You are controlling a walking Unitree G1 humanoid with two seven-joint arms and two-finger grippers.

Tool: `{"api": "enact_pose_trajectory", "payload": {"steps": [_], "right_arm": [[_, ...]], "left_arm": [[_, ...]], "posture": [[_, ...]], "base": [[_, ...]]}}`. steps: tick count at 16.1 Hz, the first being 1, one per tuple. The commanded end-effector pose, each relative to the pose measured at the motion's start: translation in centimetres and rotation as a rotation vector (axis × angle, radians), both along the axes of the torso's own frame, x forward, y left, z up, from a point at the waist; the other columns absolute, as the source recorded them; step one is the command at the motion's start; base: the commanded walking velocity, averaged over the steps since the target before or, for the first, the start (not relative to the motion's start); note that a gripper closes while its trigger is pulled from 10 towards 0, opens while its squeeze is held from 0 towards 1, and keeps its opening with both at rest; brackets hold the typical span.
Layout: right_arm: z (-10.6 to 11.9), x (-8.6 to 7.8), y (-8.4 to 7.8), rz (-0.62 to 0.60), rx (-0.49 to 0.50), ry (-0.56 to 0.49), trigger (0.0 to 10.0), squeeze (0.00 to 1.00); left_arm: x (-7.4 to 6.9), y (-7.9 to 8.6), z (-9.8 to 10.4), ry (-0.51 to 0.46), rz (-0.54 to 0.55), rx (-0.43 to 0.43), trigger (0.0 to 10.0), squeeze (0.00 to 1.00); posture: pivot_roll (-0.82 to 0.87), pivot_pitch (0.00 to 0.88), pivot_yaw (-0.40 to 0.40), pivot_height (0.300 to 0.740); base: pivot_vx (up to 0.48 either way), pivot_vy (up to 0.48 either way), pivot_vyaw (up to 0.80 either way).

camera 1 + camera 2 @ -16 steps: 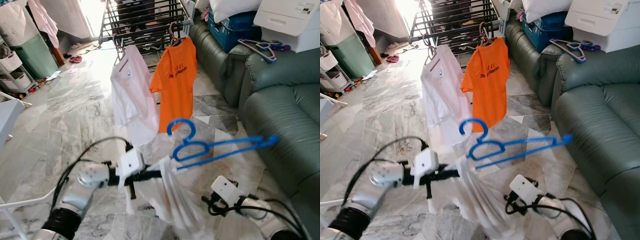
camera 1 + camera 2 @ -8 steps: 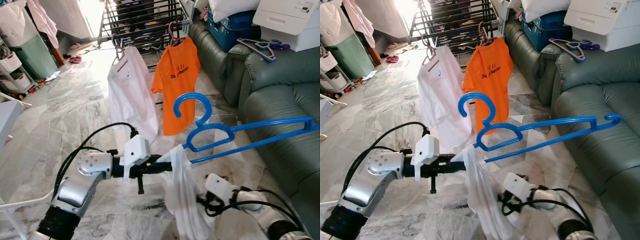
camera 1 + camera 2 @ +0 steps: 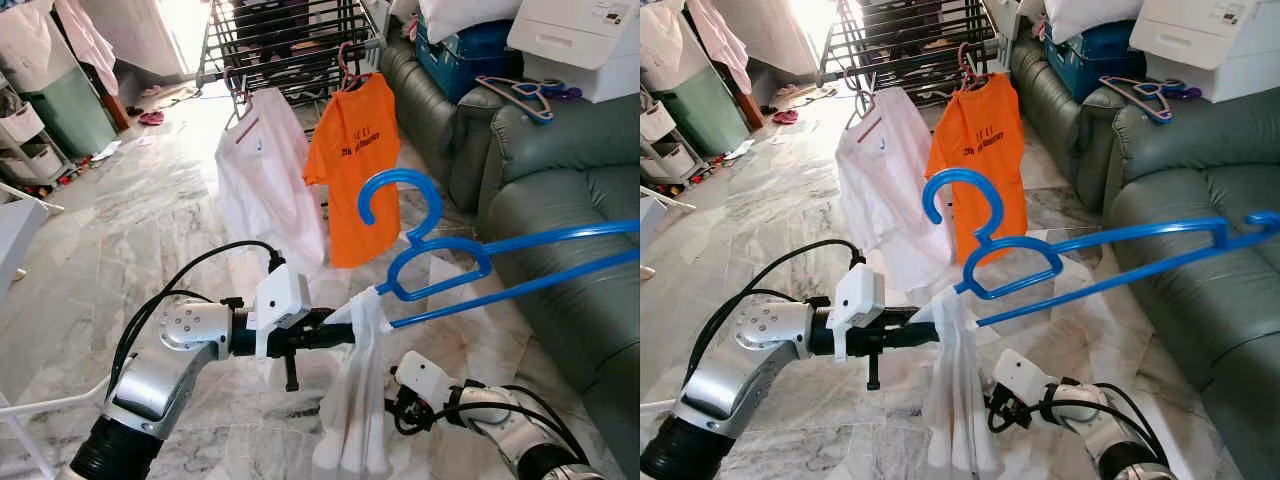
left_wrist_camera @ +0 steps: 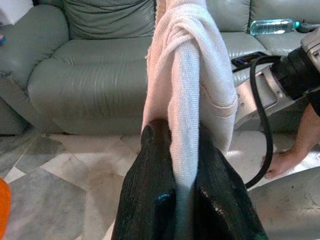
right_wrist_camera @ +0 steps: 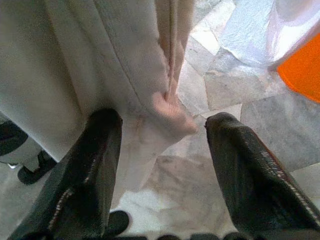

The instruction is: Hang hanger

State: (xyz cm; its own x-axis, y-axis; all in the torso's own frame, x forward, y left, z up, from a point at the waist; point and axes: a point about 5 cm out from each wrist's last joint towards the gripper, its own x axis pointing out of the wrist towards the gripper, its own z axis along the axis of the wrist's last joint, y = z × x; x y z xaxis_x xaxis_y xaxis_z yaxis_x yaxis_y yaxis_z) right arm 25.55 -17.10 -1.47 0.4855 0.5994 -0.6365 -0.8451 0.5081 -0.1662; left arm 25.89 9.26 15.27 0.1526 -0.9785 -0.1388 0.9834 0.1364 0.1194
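Left gripper (image 4: 182, 175) raised at mid-scene, jaws clamped on bunched white garment (image 3: 358, 400), which drapes from a blue hanger (image 3: 470, 265). Hanger held in air, tilted, hook up, long bar reaching toward the green sofa (image 3: 560, 200). Right gripper (image 5: 162, 150) low beside the garment's hanging folds, jaws wide, cloth between them ungripped. Drying rack (image 3: 290, 45) beyond, carrying orange T-shirt (image 3: 352, 165) and white shirt (image 3: 265, 175).
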Motion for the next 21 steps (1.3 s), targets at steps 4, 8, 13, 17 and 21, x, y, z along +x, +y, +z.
{"api": "enact_pose_trajectory", "payload": {"steps": [4, 8, 13, 17, 21], "right_arm": [[-1.0, -0.9, 0.2, -0.053, 0.027, 0.061, 0.0, 0.0], [-1.2, -1.0, 0.0, -0.087, 0.019, 0.068, 0.0, 0.0], [-1.3, -1.0, -0.5, -0.122, -0.003, 0.055, 0.0, 0.0], [-1.3, -0.9, -0.7, -0.167, -0.003, 0.034, 0.0, 0.0], [-0.8, -0.2, -1.2, -0.231, -0.016, -0.043, 0.0, 0.0]], "left_arm": [[0.1, -0.1, 1.9, -0.044, -0.003, -0.036, 6.2, 0.0], [-0.1, -0.3, 2.4, -0.052, -0.014, -0.043, 6.0, 0.0], [-0.1, -0.3, 2.6, -0.055, -0.011, -0.047, 5.8, 0.0], [0.0, -0.2, 2.6, -0.055, -0.004, -0.044, 6.0, 0.0], [0.1, -0.1, 2.2, -0.053, 0.006, -0.034, 6.7, 0.0]], "posture": [[-0.12, 0.037, 0.125, 0.74], [-0.12, 0.035, 0.126, 0.74], [-0.11, 0.027, 0.122, 0.74], [-0.11, 0.023, 0.123, 0.74], [-0.11, 0.021, 0.123, 0.74]], "base": [[0.0, 0.0, 0.0], [0.0, 0.0, 0.0], [0.0, 0.0, 0.0], [0.0, 0.0, 0.0], [0.0, 0.0, 0.0]]}}
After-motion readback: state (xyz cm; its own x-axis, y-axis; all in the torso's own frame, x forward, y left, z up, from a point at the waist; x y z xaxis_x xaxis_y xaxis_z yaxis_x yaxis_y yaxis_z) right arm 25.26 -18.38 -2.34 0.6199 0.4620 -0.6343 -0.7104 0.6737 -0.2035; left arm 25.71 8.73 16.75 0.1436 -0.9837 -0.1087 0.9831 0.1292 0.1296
